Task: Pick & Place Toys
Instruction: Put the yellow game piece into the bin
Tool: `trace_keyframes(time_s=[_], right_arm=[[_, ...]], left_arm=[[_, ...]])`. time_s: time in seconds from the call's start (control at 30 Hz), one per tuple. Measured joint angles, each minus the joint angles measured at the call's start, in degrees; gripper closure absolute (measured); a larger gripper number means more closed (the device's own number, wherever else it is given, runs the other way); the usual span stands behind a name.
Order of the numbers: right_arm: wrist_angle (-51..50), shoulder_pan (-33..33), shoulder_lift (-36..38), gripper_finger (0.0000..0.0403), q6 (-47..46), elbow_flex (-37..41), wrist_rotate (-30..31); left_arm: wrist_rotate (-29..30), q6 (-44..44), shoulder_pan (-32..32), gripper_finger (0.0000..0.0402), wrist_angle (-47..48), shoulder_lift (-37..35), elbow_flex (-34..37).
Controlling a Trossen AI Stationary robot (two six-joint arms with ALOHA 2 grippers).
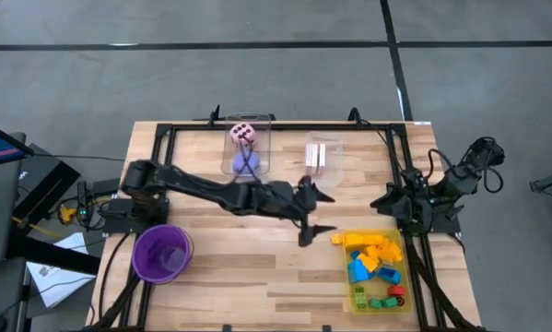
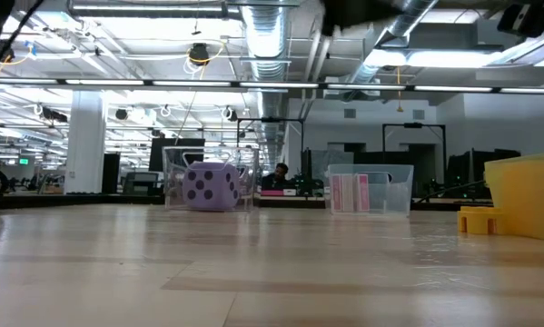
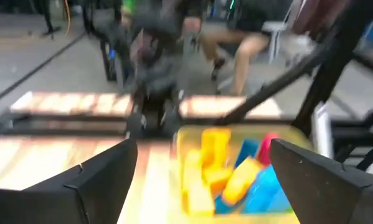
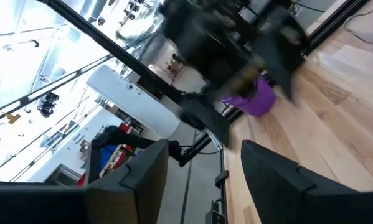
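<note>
Your left gripper [image 1: 311,212] hangs over the tabletop [image 1: 257,267] just beside the yellow tray [image 1: 357,297], jaws spread wide, holding nothing. Most of the toy blocks sit piled in that tray. Right gripper [image 1: 383,200] waits beside the tray's far end, half-open, empty.

1. No words, brand names or numbers can be read in any view.
2. The purple die [image 2: 210,187] has dark dots - no numbers.
3. The pink die [image 1: 243,134] has dots too - no letters.
</note>
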State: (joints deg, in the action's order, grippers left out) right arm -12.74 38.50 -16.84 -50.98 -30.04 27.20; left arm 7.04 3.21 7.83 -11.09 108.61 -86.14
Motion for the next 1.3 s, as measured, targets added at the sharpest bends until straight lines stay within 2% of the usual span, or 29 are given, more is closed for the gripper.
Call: trace_keyframes(time_s=[0.17, 0.3, 0.6, 0.87, 1.3], right_arm=[[0.3, 0.0, 0.0, 0.0208, 0.0, 0.0, 0.2], [1.1, 0.0, 0.0, 0.0209, 0.0, 0.0, 0.3], [1.3, 0.0, 0.0, 0.0209, 0.0, 0.0, 0.4], [1.3, 0.0, 0.0, 0.0209, 0.0, 0.0, 1.4], [1.2, 0.0, 0.0, 0.0209, 0.0, 0.0, 1.4]], left_arm=[[0.0, -4.3, -0.2, 0.0039, -2.8, 7.9, 0.1], [-4.0, -3.6, 0.2, 0.0046, -6.3, 14.4, 0.1], [-2.5, -4.2, 1.6, 0.0051, -11.2, 22.5, 0.0], [1.0, -4.4, 1.3, 0.0050, -11.0, 26.4, -3.0], [-2.1, -2.6, 0.5, 0.0050, -8.6, 28.8, -4.2]])
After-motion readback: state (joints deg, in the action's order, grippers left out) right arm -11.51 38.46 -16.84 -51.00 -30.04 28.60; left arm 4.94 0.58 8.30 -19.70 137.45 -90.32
